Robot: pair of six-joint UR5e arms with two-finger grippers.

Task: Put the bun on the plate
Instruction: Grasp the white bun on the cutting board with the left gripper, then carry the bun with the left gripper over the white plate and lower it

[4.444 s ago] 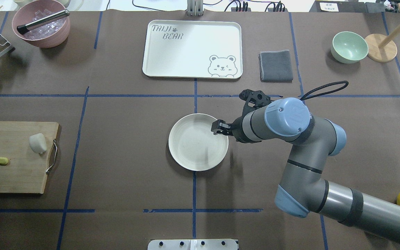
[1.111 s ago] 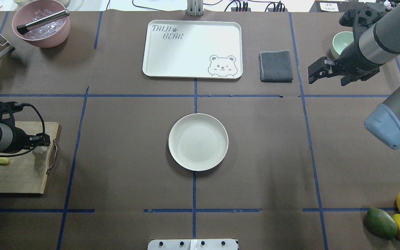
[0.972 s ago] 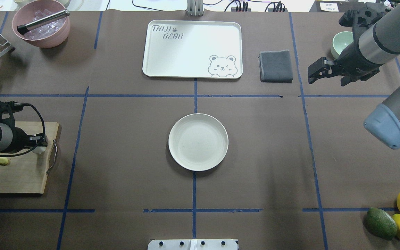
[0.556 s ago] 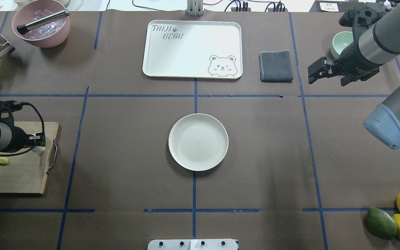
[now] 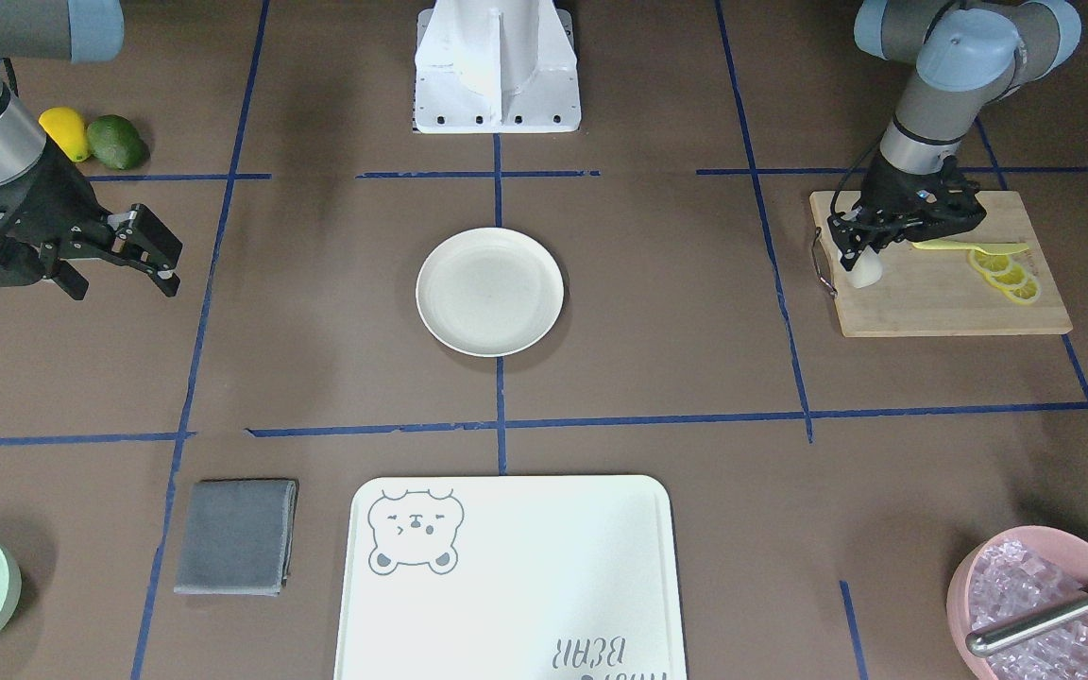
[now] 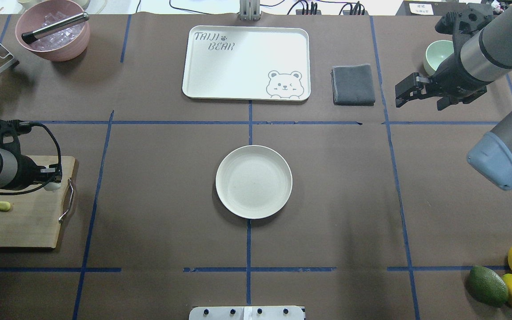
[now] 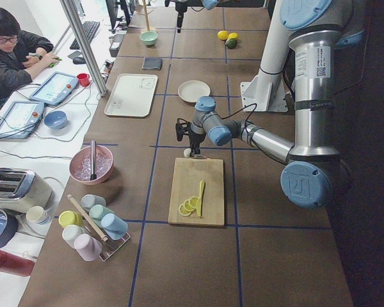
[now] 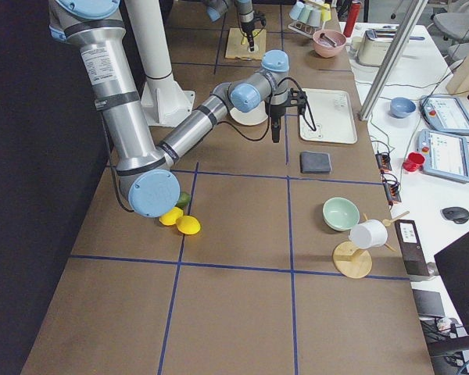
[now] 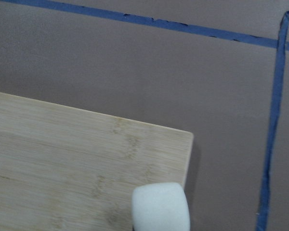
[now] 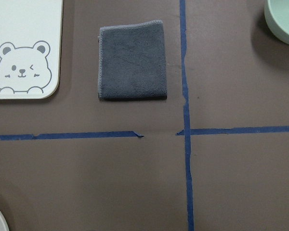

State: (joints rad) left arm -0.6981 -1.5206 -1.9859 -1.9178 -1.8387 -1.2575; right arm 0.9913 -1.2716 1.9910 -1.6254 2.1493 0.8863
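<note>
The bun, a small smooth white lump, sits between the fingers of my left gripper, which is shut on it over the far right corner of the wooden cutting board. In the front-facing view the bun hangs under the gripper. The left wrist view shows the bun at its bottom edge, over the board's edge. The round cream plate lies bare at the table's middle, far from the bun. My right gripper is open and holds nothing, up at the far right.
Lemon slices and a yellow-green utensil lie on the board. A white bear tray, grey cloth and green bowl line the far side, with a pink ice bowl at far left. Lemons and an avocado sit near right.
The right arm left the plate and went to the far right. The left gripper came in, shut on the bun and has shifted it slightly toward the board's far corner.
</note>
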